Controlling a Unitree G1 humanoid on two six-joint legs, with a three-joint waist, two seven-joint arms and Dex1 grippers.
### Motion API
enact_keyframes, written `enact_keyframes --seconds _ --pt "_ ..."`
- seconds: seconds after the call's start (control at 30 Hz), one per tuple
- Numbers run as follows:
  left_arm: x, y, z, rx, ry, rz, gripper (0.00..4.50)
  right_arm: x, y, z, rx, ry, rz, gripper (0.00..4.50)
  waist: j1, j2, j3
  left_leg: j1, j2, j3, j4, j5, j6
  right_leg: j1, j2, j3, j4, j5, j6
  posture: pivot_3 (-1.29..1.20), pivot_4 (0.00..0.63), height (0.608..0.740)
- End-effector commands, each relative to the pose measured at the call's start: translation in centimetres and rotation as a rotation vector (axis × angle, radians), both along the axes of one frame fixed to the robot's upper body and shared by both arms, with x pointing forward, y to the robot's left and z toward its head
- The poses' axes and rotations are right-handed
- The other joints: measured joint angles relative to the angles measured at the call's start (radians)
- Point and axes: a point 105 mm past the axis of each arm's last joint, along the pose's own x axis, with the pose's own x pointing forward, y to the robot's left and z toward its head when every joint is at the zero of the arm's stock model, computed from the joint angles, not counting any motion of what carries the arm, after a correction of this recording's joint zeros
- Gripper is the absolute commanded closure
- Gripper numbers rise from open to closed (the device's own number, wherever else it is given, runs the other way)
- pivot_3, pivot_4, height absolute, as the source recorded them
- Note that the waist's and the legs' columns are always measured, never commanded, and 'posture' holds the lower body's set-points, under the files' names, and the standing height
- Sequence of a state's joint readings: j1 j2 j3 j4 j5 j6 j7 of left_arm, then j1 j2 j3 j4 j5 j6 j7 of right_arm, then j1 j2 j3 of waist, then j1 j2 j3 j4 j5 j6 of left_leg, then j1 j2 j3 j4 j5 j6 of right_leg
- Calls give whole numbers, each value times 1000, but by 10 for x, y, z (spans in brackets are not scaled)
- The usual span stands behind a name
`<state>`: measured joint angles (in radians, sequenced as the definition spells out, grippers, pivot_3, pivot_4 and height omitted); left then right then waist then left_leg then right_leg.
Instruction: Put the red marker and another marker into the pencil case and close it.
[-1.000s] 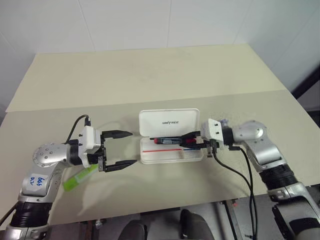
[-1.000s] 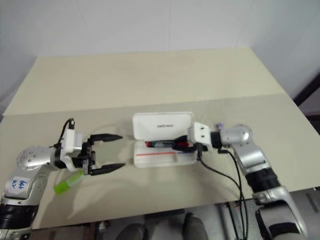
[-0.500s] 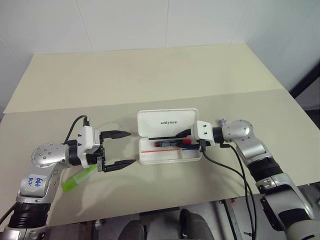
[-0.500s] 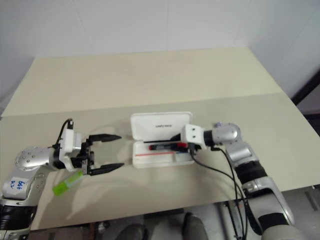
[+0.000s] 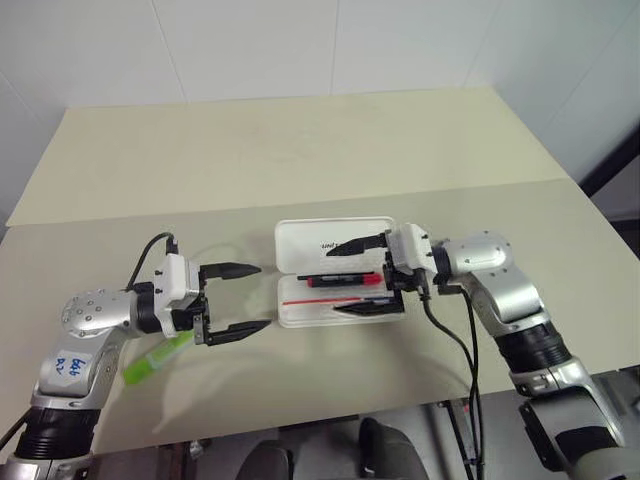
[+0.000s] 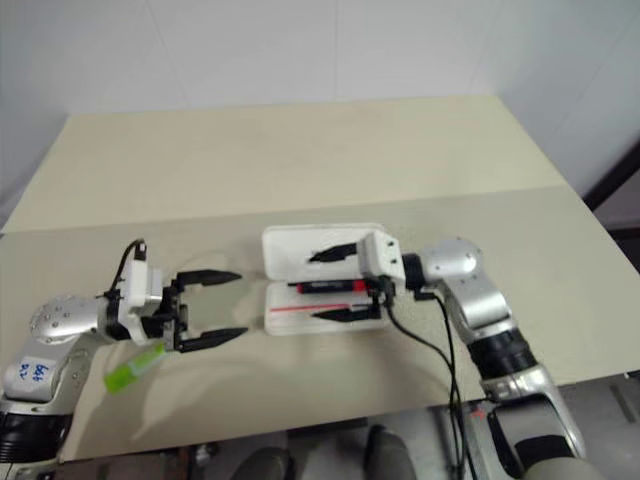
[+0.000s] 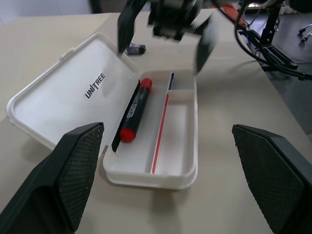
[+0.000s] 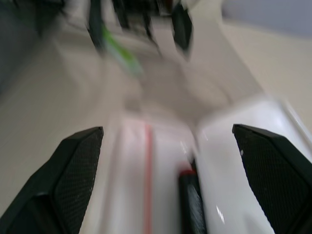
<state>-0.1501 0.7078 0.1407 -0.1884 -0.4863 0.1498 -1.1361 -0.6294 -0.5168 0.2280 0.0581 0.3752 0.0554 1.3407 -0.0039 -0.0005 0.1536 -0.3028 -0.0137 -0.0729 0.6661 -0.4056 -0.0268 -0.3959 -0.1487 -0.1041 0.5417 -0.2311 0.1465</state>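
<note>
Now, from the head, the right gripper (image 5: 362,276) stands wide open over the open case (image 5: 340,312), the red marker (image 5: 340,281) released inside; the left gripper (image 5: 238,298), also spread and empty, waits near the green marker (image 5: 158,357). From the left wrist, the red one lies in the tray along the hinge.

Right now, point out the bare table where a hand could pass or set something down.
Free: the broad far half of the table behind the pencil case, and the front strip near its edge. Crowded: the case, with the red marker inside and the right claw open over it; the left claw beside the lime-green highlighter.
</note>
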Motion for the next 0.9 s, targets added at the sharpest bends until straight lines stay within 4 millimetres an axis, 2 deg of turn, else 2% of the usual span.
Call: enact_keyframes --seconds 0.03,0.2,0.33,0.47,0.6,0.73,0.9 --pt "-4 4 9 17 -55 17 0 -14 -10 18 45 17 17 33 3 0 0 0 0 0 0 0 0 0 0 0 0 0 0 0 150 740" --pt "-9 19 5 28 -65 105 0 -19 -29 21 54 36 -50 33 2 0 0 0 0 1 0 -1 0 0 0 0 -1 0 0 0 150 740" --pt "-16 49 -1 25 -83 280 0 -10 -58 31 81 -10 -175 33 2 0 0 1 1 2 0 -1 0 0 0 0 -1 0 -1 0 150 740" --pt "-30 75 -14 46 -39 387 0 -9 -73 32 69 -14 -220 33 2 0 0 1 1 3 0 -2 1 0 0 0 -1 0 -1 0 150 740" --pt "-43 97 -30 64 22 469 0 -9 -81 29 55 -13 -235 33 4 0 0 1 2 4 0 -4 3 0 0 -1 -1 0 -1 0 150 740" --pt "-59 126 -59 112 127 557 0 -10 -78 29 51 -26 -212 33 3 0 0 1 1 5 1 -6 4 0 0 -1 -1 0 -2 0 150 740" --pt "-60 135 -70 115 164 572 0 -10 -75 29 53 -32 -205 33 6 1 1 2 2 7 1 -8 5 0 0 -2 -1 -1 -2 0 150 740"
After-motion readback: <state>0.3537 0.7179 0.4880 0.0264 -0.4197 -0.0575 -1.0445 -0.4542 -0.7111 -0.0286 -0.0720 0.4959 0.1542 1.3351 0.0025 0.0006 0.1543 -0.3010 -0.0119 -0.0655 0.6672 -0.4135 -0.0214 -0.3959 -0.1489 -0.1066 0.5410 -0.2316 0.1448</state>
